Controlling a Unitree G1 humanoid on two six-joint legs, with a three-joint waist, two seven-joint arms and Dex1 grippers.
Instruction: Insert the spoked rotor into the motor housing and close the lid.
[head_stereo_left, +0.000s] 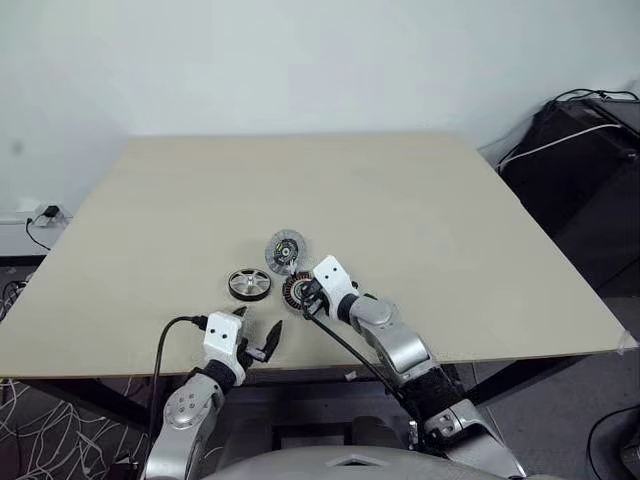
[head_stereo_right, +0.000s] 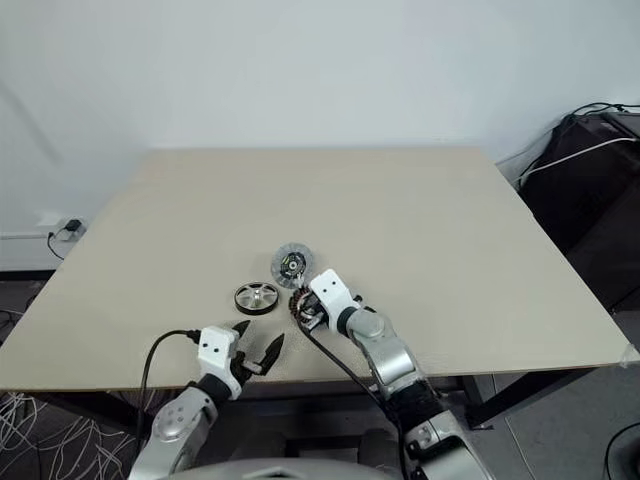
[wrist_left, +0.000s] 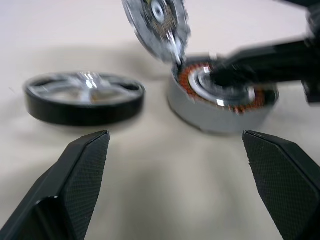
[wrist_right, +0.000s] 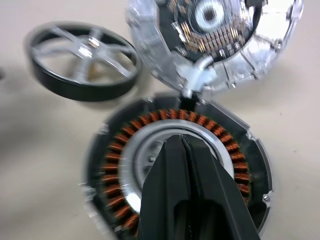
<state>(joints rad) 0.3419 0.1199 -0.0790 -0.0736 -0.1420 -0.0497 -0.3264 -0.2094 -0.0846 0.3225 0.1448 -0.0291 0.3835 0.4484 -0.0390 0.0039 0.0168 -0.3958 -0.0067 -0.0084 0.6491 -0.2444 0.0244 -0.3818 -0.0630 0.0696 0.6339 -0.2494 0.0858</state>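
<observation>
table (head_stereo_left: 420, 230) | on it: spoked rotor (head_stereo_left: 249, 284), motor housing (head_stereo_left: 297, 290), hinged lid (head_stereo_left: 285, 251) raised

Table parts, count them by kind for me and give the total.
Spoked rotor: 1
Motor housing with copper windings: 1
Lid, hinged open on the housing: 1
Total: 3

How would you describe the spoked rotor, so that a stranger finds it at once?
Look at the near middle of the beige table, just ahead of the open left gripper. The spoked rotor lies flat there, leftmost of three round parts: black rim, silver spokes, no copper windings.
</observation>
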